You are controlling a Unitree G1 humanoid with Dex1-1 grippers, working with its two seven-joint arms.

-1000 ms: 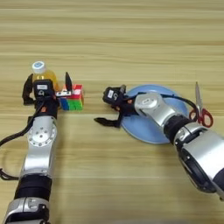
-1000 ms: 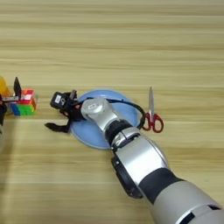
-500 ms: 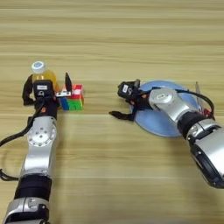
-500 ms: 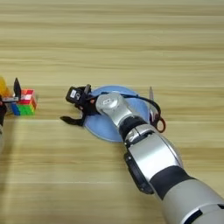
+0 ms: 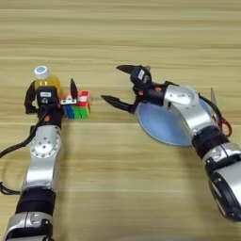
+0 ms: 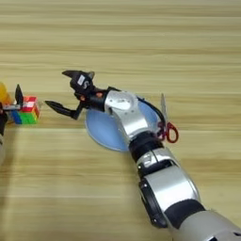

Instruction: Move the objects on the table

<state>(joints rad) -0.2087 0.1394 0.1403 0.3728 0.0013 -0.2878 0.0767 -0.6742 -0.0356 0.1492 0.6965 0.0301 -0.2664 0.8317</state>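
Reaching toward 9 o'clock, the right gripper point(image 5: 120, 84) hovers with fingers spread wide and empty, just off the plate point(image 5: 164, 124) rim; the scissors point(image 6: 164, 124) lie at the plate's 3 o'clock edge. The left gripper point(image 5: 52, 96), fingers wide, brackets the bottle point(image 5: 44, 81), with the cube point(image 5: 79, 104) touching at its 3 o'clock on the table point(image 5: 117, 33).

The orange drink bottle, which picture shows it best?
The left eye view. There the bottle shows in part, white cap and orange body, standing on the table just behind the left pincer and beside the puzzle cube. The right eye view shows only a sliver of orange at its left edge.
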